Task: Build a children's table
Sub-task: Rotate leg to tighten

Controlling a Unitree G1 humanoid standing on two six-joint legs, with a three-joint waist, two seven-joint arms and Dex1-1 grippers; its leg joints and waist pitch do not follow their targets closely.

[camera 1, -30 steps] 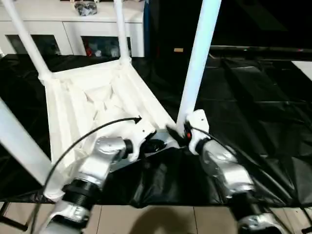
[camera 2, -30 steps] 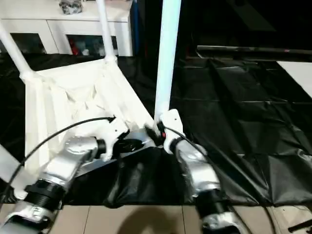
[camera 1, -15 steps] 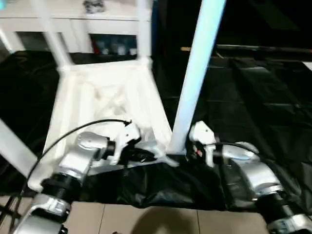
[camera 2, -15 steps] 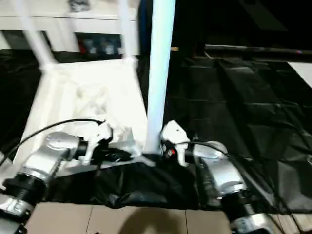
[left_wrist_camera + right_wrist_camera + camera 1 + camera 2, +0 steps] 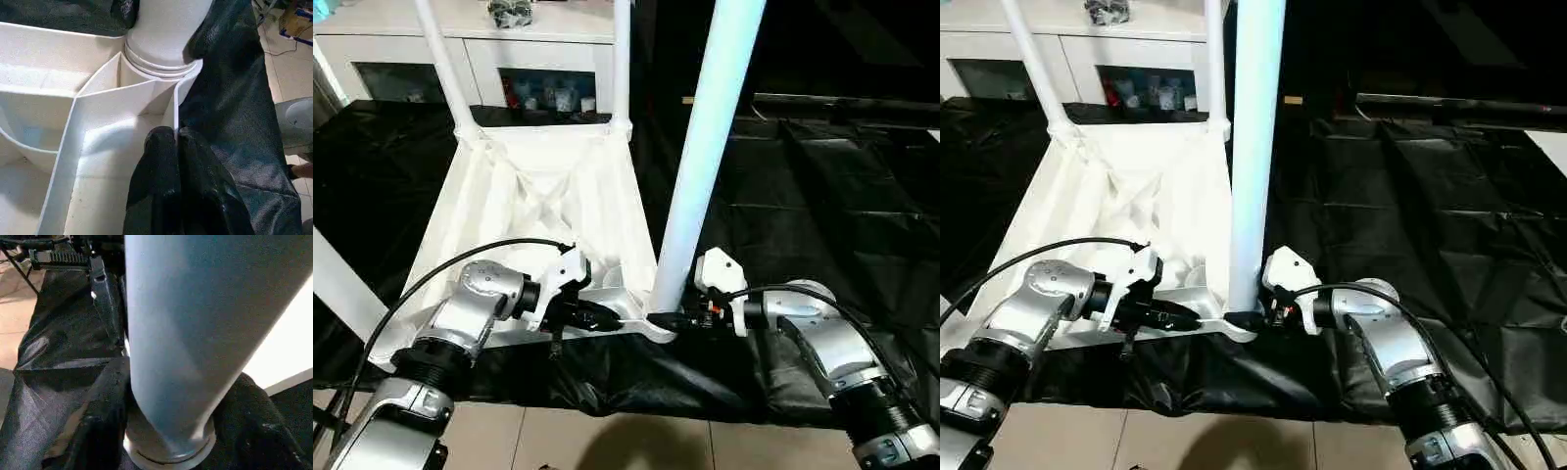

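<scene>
Here the left tool [image 5: 175,147] pinches a tabletop [image 5: 538,196] rib; the right tool [image 5: 680,319] straddles a leg [image 5: 705,157].

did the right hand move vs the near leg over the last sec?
Yes. The right hand tilted up from pointing steeply down at the right side of the near leg, now reaching in level at its base.

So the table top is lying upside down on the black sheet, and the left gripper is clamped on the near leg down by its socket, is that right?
Not quite. The table top does lie upside down on the black sheet, but the left gripper is clamped on a thin rib of the top beside the socket, as the left wrist view shows. The near leg has the right gripper at its base.
</scene>
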